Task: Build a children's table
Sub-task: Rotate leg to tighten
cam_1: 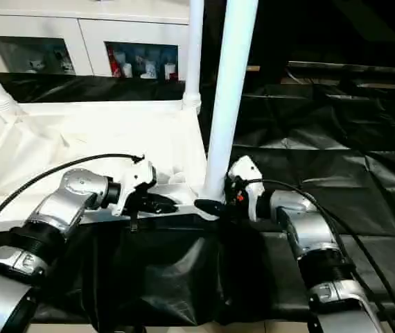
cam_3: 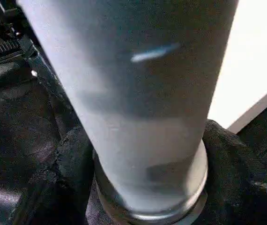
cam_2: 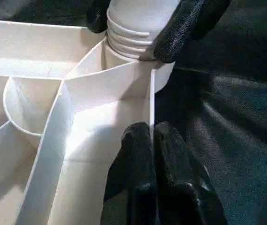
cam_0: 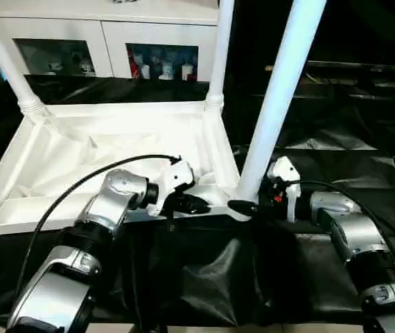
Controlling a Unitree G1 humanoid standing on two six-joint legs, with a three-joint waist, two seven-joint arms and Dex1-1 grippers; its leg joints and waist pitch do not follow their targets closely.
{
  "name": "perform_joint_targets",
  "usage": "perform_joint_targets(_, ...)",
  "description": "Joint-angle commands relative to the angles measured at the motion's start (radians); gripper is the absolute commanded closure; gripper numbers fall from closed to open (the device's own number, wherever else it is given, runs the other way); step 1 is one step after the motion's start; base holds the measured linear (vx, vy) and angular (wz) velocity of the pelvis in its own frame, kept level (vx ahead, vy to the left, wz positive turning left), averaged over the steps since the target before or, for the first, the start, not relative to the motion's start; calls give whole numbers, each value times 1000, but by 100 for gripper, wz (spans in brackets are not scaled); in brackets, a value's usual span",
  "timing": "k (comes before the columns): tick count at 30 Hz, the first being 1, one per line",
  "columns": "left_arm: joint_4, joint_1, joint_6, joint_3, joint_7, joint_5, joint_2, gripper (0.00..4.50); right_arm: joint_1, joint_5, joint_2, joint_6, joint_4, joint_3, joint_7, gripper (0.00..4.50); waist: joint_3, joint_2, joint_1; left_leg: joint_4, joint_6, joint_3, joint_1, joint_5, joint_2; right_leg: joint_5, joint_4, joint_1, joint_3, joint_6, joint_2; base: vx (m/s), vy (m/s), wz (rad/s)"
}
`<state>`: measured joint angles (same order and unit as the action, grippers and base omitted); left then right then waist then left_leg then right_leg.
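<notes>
The children's table lies upside down on the black cloth, its ribbed underside [cam_0: 100, 159] facing up. Two white legs [cam_0: 3, 59] [cam_0: 220, 48] stand in the far corner sockets. A third leg [cam_0: 281, 90] rises from the near right corner socket, leaning slightly right. My right gripper [cam_0: 244, 205] is shut on this leg's ribbed base [cam_2: 133, 28], with a black finger [cam_3: 63, 173] on each side. My left gripper [cam_0: 194, 203] is shut, its fingertips [cam_2: 140, 140] pressed together at the near rim wall, just left of that corner.
A white cabinet [cam_0: 107, 35] with glass doors and small figures stands behind the table. The black-draped work table [cam_0: 350, 139] stretches to the right, and its cloth hangs in folds over the front edge [cam_0: 197, 277]. A black cable [cam_0: 80, 184] arcs over my left forearm.
</notes>
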<state>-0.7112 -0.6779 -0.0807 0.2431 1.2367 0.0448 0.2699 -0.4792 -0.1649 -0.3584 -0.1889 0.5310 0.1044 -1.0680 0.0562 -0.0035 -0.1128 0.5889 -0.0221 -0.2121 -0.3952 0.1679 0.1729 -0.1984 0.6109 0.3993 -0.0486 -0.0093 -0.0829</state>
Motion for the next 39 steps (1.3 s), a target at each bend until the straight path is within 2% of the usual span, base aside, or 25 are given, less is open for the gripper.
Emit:
perform_joint_targets(1, 26, -5, 4, -8, -14, -37, -25, 450, 18, 1, 10, -19, -15, 21, -2, 166, -68, -15, 3, -64, 65, 30, 31, 167, 68, -146, -67, -39, 40, -235, -77, 0, 0, 0)
perform_joint_targets(5, -22, -34, 16, -24, -118, -15, -56, 450, 20, 32, 52, -39, 16, 9, 125, 168, -67, -15, 8, -67, 50, 33, 32, 184, 66, -174, -71, -38, 41, -229, -79, 0, 0, 0)
perform_joint_targets(6, -61, -56, 26, -37, -190, -5, -77, 450, 18, 37, 80, -56, 33, 0, 183, 169, -67, -15, 8, -67, 47, 33, 32, 189, 66, -182, -72, -38, 41, -227, -79, 0, 0, 0)
perform_joint_targets(7, -88, -72, 29, -47, -240, 2, -93, 450, 15, 40, 102, -67, 45, -8, 228, 169, -65, -14, 10, -68, 32, 33, 37, 214, 65, -223, -79, -33, 42, -216, -78, 0, 0, 0)
perform_joint_targets(8, -121, -92, 32, -54, -301, 12, -113, 450, 4, 39, 139, -79, 71, -28, 304, 169, -65, -13, 13, -69, 27, 33, 37, 216, 63, -231, -80, -32, 43, -214, -78, 0, 0, 0)
perform_joint_targets(10, -159, -118, 21, -63, -378, 22, -141, 450, -15, 38, 190, -88, 109, -57, 412, 169, -63, -14, 19, -74, -1, 37, 40, 259, 62, -307, -89, -31, 42, -196, -81, 0, 0, 0)
perform_joint_targets(12, -190, -144, -4, -69, -452, 28, -179, 450, -45, 39, 246, -83, 161, -89, 543, 170, -62, -13, 21, -75, -6, 39, 41, 269, 64, -321, -92, -30, 43, -188, -84, 0, 0, 0)
perform_joint_targets(13, -200, -153, -12, -69, -477, 29, -193, 450, -57, 39, 267, -79, 181, -100, 593, 170, -61, -11, 30, -78, -21, 41, 42, 291, 62, -339, -92, -28, 42, -185, -83, 0, 0, 0)
perform_joint_targets(16, -214, -168, -11, -63, -504, 31, -221, 450, -83, 42, 305, -44, 215, -105, 645, 170, -62, -11, 31, -76, -12, 40, 40, 282, 61, -316, -95, -31, 44, -178, -84, 0, 0, 0)
perform_joint_targets(18, -227, -178, 5, -59, -501, 33, -233, 450, -89, 43, 321, -13, 212, -99, 618, 170, -64, -11, 29, -74, -1, 38, 38, 269, 60, -292, -93, -32, 45, -178, -83, 0, 0, 0)
perform_joint_targets(19, -244, -185, 35, -54, -483, 36, -233, 450, -88, 36, 324, 12, 197, -100, 566, 114, -66, -12, 26, -74, 14, 37, 35, 240, 61, -240, -88, -36, 44, -185, -81, 0, 0, 0)
perform_joint_targets(21, -242, -181, 47, -52, -463, 34, -226, 450, -85, 25, 317, 13, 186, -105, 540, 100, -66, -13, 25, -73, 28, 36, 34, 222, 61, -203, -84, -38, 43, -195, -80, 0, 0, 0)
perform_joint_targets(24, -228, -170, 55, -49, -429, 30, -216, 450, -82, 12, 306, 3, 171, -107, 503, 70, -65, -12, 25, -72, 39, 36, 33, 220, 62, -203, -83, -40, 42, -204, -82, 0, 0, 0)
perform_joint_targets(25, -202, -149, 69, -43, -367, 21, -198, 450, -73, 6, 273, 6, 146, -91, 439, 63, -65, -13, 23, -71, 42, 35, 33, 222, 61, -208, -85, -41, 42, -204, -82, 0, 0, 0)
perform_joint_targets(33, -119, -92, 75, -22, -188, -16, -136, 450, -37, 9, 155, 20, 76, -43, 262, 63, -67, -11, 20, -69, 63, 33, 30, 194, 66, -152, -75, -43, 39, -230, -79, 0, 0, 0)
perform_joint_targets(35, -78, -66, 71, -4, -72, -29, -79, 450, -1, 0, 62, -11, 3, -7, 106, 63, -66, -11, 15, -68, 66, 32, 28, 192, 67, -154, -73, -47, 38, -231, -78, 0, 0, 0)
perform_joint_targets(37, -72, -62, 72, -1, -49, -32, -66, 450, 7, -5, 40, -24, -16, 1, 72, 63, -66, -9, 10, -66, 75, 31, 30, 188, 69, -142, -72, -44, 38, -233, -77, 0, 0, 0)
perform_joint_targets(39, -69, -60, 73, -1, -34, -33, -59, 450, 12, -6, 28, -31, -27, 3, 50, 63, -68, -8, 8, -66, 67, 31, 34, 188, 71, -140, -71, -39, 38, -243, -79, 0, 0, 0)
